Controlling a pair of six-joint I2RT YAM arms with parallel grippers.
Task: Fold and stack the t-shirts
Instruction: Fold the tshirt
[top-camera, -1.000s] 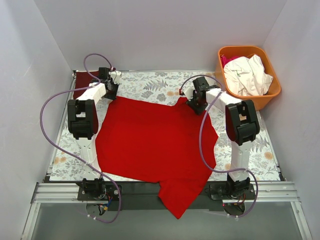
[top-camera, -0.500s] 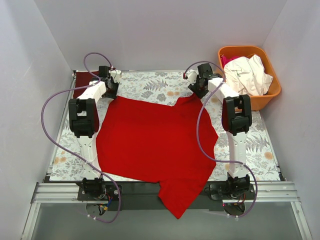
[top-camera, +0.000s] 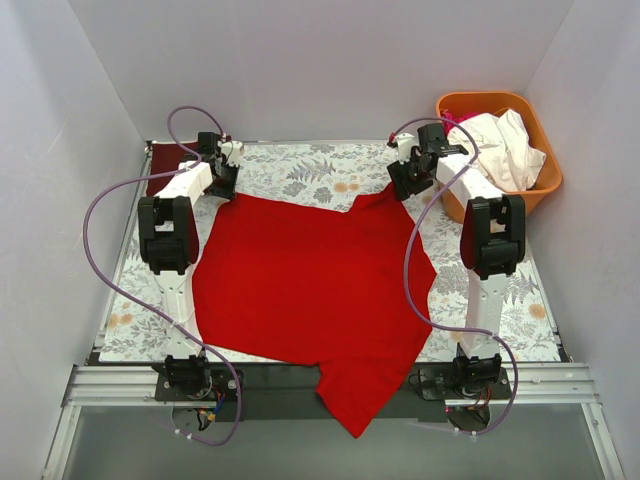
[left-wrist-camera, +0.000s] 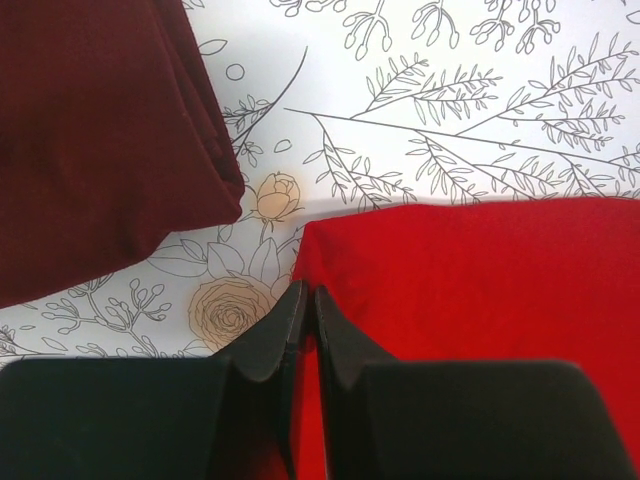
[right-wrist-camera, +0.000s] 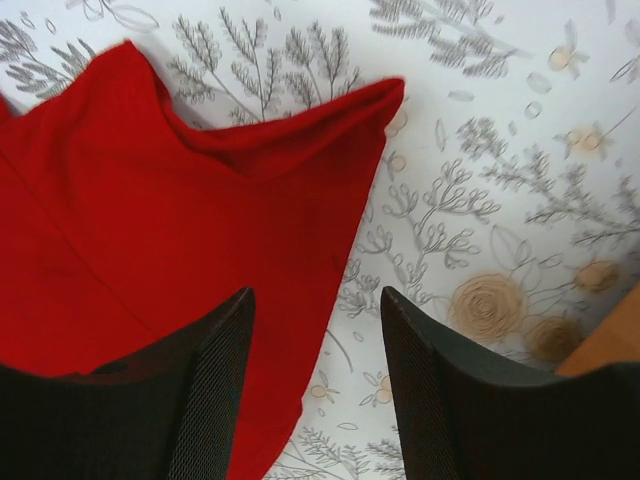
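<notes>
pinching red t-shirt (left-wrist-camera: 470, 300) corner, left tool (left-wrist-camera: 303, 292) clamped; right tool (right-wrist-camera: 315, 300) apart.

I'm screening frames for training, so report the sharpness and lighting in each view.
Top external: even, diffuse light, faint shadows, sharp throughout. Left wrist: the floral-printed white tablecloth and bright red fabric t-shirt are crisp; the shut left pincer is nearly featureless black. Right wrist: the print looks slightly soft, the open right pincer dark in the foreground.
</notes>
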